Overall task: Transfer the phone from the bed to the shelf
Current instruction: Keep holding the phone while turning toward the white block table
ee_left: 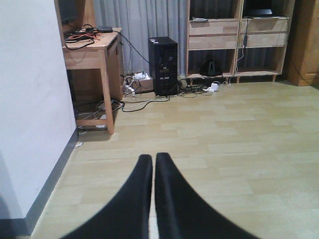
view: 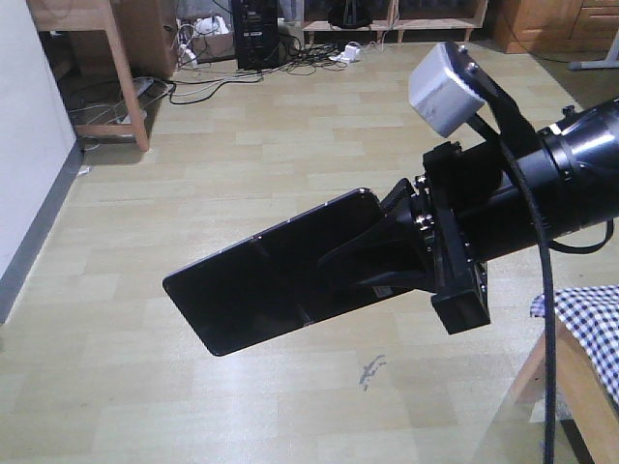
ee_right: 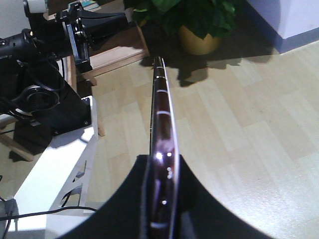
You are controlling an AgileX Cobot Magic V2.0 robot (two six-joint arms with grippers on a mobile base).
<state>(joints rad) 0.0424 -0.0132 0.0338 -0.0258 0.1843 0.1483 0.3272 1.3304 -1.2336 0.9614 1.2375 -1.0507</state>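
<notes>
The phone (view: 261, 280) is a glossy black slab held in the air over the wooden floor, tilted down to the left. My right gripper (view: 338, 256) is shut on its right end. In the right wrist view the phone (ee_right: 160, 109) shows edge-on, its rim clamped between the two black fingers of the right gripper (ee_right: 162, 160). My left gripper (ee_left: 153, 158) is shut with nothing in it, above bare floor. The shelf (ee_left: 239, 40) of pale wood stands against the far wall. A corner of the bed (view: 590, 309) in gingham check shows at the lower right.
A wooden desk (ee_left: 92, 50) with tangled cables stands by the white wall at the left. A black computer tower (ee_left: 163, 64) and power strips sit on the floor beside the shelf. A potted plant (ee_right: 199, 37) stands behind the phone in the right wrist view.
</notes>
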